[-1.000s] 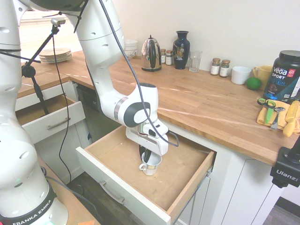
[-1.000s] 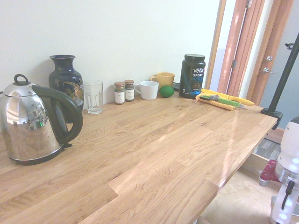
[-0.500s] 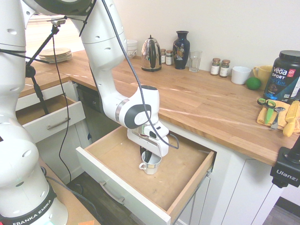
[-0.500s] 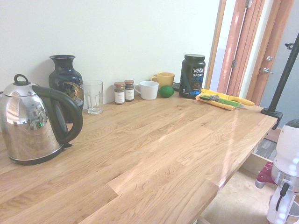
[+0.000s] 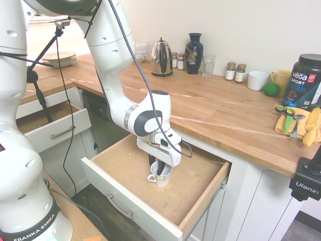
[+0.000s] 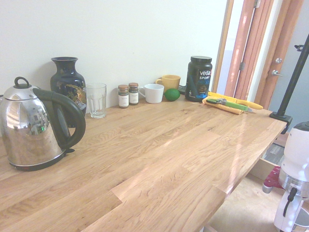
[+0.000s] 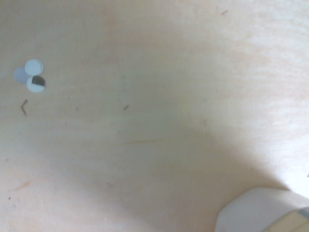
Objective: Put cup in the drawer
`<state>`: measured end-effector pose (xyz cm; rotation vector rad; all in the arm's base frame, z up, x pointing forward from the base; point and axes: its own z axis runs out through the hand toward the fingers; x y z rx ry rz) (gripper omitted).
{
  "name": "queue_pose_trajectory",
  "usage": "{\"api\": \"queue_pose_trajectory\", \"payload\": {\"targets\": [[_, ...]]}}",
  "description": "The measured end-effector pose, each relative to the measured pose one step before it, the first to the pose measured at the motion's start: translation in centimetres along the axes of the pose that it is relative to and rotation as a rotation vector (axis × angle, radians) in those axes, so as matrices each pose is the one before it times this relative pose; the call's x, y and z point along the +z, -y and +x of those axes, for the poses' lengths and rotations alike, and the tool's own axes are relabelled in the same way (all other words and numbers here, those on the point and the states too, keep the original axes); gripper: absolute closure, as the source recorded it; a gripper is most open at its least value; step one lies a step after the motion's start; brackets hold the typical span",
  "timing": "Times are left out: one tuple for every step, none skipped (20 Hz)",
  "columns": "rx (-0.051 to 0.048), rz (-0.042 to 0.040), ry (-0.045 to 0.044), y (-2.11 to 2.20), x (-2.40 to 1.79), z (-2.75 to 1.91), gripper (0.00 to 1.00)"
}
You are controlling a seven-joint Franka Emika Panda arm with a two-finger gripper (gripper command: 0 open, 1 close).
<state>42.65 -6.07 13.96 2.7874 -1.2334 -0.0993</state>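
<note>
White and tapered, the cup (image 5: 162, 181) stood upright inside the open drawer (image 5: 200, 176). The gripper (image 5: 156, 169) was open, its 2 dark fingers parted around the cup's far-left wall, 1 inside. If the arm rose off-line or too soon, the inner finger could snag the rim and tip the cup.

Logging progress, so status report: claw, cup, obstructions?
Claw at cup's rim; cup upright inside open drawer; nothing seen blocking.
</note>
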Motion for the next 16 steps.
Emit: {"api": "queue_pose_trajectory", "payload": {"targets": [[0.00036, 0.00096, -0.00109, 0.025, -0.075, 0.054, 0.00], [0.00028, 0.00115, -0.00115, 0.022, -0.075, 0.040, 0.00], [0.00019, 0.00168, -0.00148, 0.022, -0.104, 0.030, 0.00], [0.00010, 0.00287, -0.00239, 0.046, -0.187, 0.038, 0.00], [0.00053, 0.00421, -0.00309, 0.074, -0.303, 0.051, 0.00], [0.00151, 0.00616, -0.00411, 0.084, -0.398, 0.056, 0.00], [0.00167, 0.00718, -0.00432, 0.074, -0.526, 0.025, 0.00], [0.00178, 0.00757, -0.00361, 0.033, -0.629, -0.040, 0.00], [0.00137, 0.00730, -0.00275, -0.002, -0.676, -0.094, 0.00], [0.00045, 0.00979, -0.00479, 0.005, -0.798, -0.115, 0.00], [-0.00019, 0.00949, -0.00449, -0.085, -0.806, -0.195, 0.00], [-0.00011, 0.00797, -0.00300, -0.138, -0.785, -0.244, 0.00], [-0.00013, 0.00927, -0.00435, -0.148, -0.768, -0.252, 0.00], [-0.00023, 0.00688, -0.00204, -0.180, -0.653, -0.286, 0.00], [-0.00020, 0.00629, -0.00210, -0.164, -0.593, -0.259, 0.00], [-0.00029, 0.00601, -0.00253, -0.147, -0.474, -0.227, 0.00]]}}
